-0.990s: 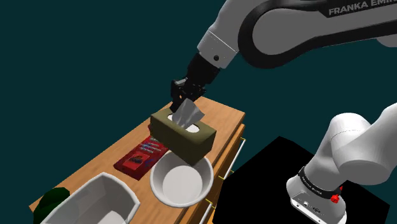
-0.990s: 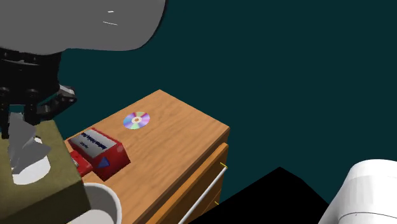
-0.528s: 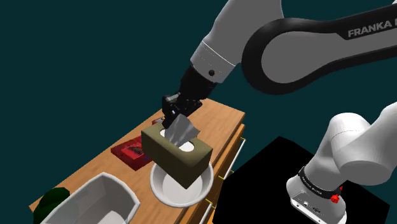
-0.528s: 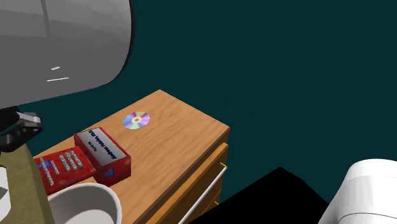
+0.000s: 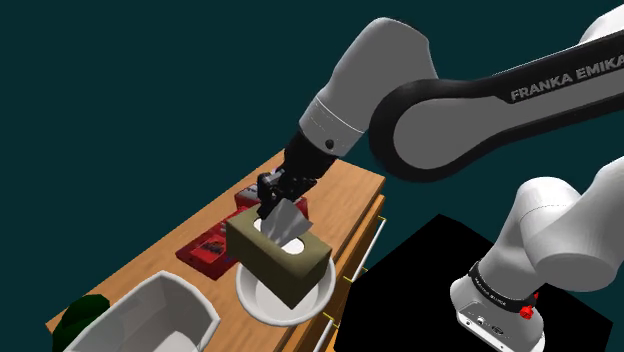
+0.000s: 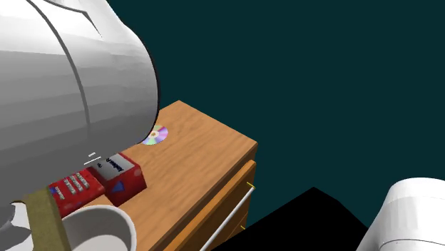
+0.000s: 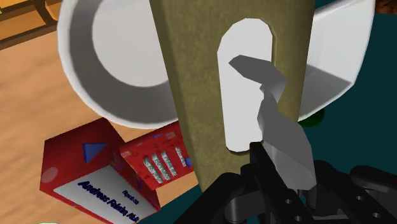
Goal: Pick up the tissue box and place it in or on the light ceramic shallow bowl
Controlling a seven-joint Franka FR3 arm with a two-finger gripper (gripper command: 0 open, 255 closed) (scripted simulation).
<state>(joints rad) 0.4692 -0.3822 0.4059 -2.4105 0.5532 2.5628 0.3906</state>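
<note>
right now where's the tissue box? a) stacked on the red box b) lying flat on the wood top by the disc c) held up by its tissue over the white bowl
c: the fingers pinch the grey tissue, and the tissue box hangs over the white bowl.

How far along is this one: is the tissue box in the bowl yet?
Done: the tissue box is off the dresser. In hand: the gripper holds it by its tissue over the white bowl. Left: lower it in and let go; contact with the bowl is unclear.
</note>
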